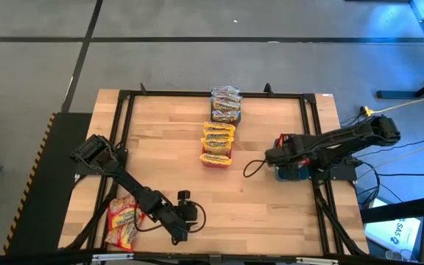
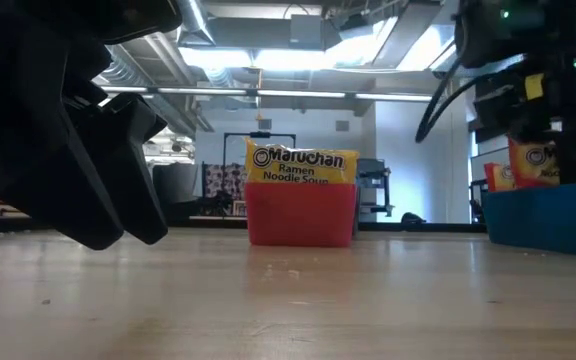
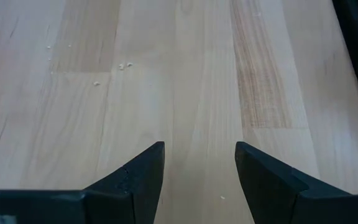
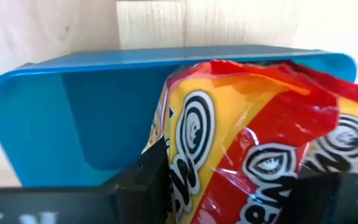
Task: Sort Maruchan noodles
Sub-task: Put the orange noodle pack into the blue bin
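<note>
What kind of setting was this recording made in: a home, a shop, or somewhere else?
Most likely a robotics lab or workshop. The wooden table sits in a black metal frame on a bare grey floor with cables trailing beside it, and the low view shows exposed ceiling ducts and strip lighting behind.

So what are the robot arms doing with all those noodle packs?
They're sorting ramen packets into bins. The right tool is shut on a yellow and red noodle packet and holds it inside the blue bin at the table's right side. The left tool is open and empty above bare wood near the front. More packets stand in the red bin and others in the middle row, and a few lie loose at the front left corner.
</note>
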Controlling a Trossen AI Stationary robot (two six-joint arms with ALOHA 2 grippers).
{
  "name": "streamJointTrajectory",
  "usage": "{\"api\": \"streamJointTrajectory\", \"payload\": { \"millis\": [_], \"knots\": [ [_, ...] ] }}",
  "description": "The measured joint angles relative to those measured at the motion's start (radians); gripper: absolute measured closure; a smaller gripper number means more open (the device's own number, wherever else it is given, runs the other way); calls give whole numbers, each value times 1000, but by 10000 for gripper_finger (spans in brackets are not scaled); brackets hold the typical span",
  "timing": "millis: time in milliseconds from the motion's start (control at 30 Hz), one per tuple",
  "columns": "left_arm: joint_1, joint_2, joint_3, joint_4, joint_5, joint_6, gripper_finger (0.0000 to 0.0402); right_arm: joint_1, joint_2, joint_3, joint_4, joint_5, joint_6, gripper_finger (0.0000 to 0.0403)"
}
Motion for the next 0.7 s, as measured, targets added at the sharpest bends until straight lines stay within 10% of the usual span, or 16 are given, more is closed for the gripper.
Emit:
{"api": "streamJointTrajectory", "payload": {
  "millis": [700],
  "knots": [
    [25,0,0,0,74,2,209,-16,18,35,-34,97,-11,134]
  ]
}}
